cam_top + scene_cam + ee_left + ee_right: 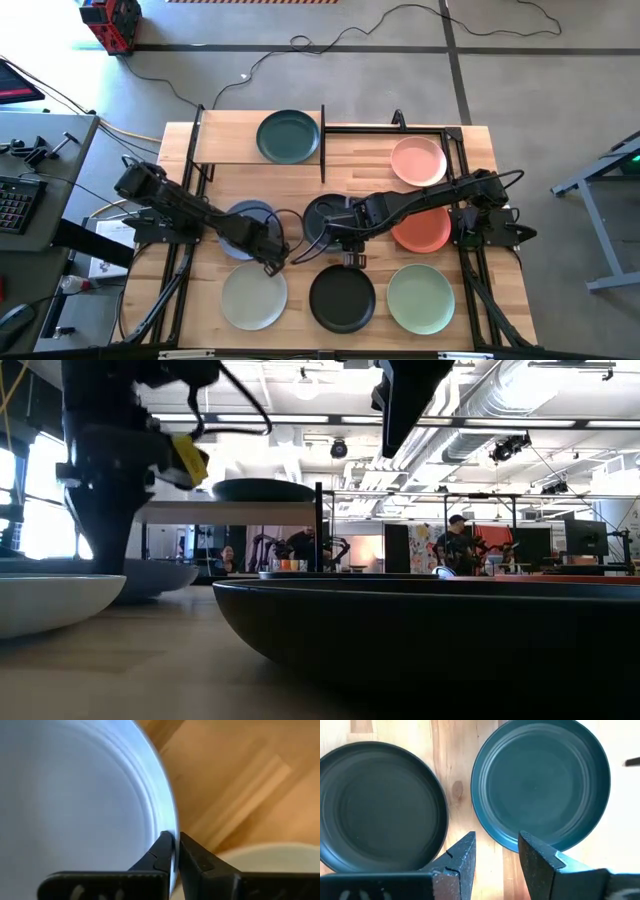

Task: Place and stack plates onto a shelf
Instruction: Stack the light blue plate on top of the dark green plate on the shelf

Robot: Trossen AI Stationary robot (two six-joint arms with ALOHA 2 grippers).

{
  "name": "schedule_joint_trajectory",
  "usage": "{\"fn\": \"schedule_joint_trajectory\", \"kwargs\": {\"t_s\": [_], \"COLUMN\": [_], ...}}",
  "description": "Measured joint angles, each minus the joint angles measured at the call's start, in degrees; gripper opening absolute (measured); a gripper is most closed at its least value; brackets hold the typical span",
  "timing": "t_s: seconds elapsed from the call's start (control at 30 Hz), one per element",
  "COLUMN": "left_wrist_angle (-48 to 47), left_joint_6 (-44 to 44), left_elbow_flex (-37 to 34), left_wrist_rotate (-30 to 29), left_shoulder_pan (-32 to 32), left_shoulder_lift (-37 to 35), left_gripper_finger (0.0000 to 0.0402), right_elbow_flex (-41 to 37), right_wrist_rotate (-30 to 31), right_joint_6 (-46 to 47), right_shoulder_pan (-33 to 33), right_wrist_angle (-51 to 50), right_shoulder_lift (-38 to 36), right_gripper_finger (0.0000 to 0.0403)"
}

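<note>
While the left gripper pinched the blue plate's rim, the right gripper hung with its fingers apart.

That blue plate lay on the slatted tabletop near the charcoal plate, with the pale cream-green plate, black plate and sage green plate in the front row. On the shelf sat only the dark teal plate (pink and orange-red plates lay beside the right arm).
</note>
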Motion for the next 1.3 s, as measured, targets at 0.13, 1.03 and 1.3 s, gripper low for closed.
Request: {"fn": "schedule_joint_trajectory", "kwargs": {"t_s": [0.13, 1.03, 1.3], "left_wrist_angle": [-5.17, -33.61, -40.05], "left_joint_6": [3.42, 9.82, 11.35], "left_elbow_flex": [3.80, 18.78, 22.44], "left_wrist_rotate": [0.00, -5.99, -8.59], "left_shoulder_pan": [-1.14, -15.39, -15.94], "left_shoulder_lift": [0.00, -0.02, -0.02], "left_gripper_finger": [0.0002, 0.0001, 0.0001], "right_elbow_flex": [0.00, 0.00, 0.00], "right_wrist_rotate": [0.00, 0.57, 0.62], "right_joint_6": [-2.09, 1.37, 1.95], "right_shoulder_pan": [-0.17, -0.69, -2.58], "right_wrist_angle": [0.58, 3.96, 6.35], "right_shoulder_lift": [0.00, 0.00, 0.00], "right_gripper_finger": [0.0123, 0.0123, 0.0123]}}
